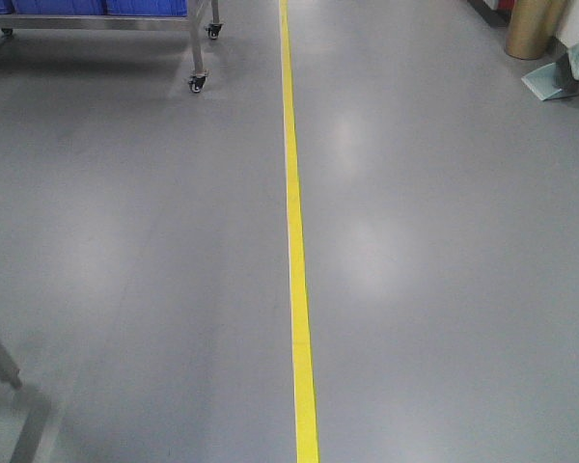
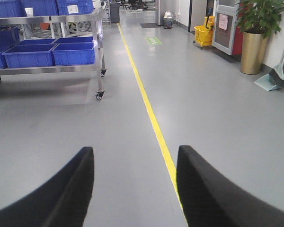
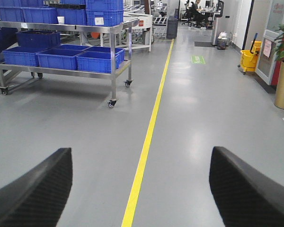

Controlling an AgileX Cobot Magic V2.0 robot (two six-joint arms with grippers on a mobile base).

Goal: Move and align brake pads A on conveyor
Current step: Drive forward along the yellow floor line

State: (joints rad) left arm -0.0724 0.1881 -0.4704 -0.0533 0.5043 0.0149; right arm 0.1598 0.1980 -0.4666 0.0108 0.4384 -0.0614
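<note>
In the exterior front-facing view we are looking down on a smooth grey floor (image 1: 125,241), with a yellow painted line (image 1: 297,270) running straight away from us. A castored leg of a stainless-steel cart (image 1: 198,43) is showing at the top left. A brass-coloured cylindrical planter (image 1: 533,29) and a pale green dustpan (image 1: 552,82) are sitting at the top right.

In the left wrist-mounted view the left arm is reaching out low and nearly level, pointing along the aisle. The left jaws are standing wide open and gripping nothing. The black, textured left fingers (image 2: 61,194) are framing bare floor, and the yellow line is passing under the right-hand one. Beyond them the cart is carrying blue plastic crates (image 2: 73,53). A yellow mop bucket (image 2: 204,35) is standing near the planter, which is holding a green leafy plant (image 2: 260,16).

In the right wrist-mounted view the right arm is likewise pointing level down the aisle. The right jaws are gaping even wider and are empty. The black, ribbed right fingers (image 3: 38,189) are filling the lower corners, with the yellow line running up between them.

The brake pads A and the conveyor are lying outside all three views, so we cannot tell where they are.
</note>
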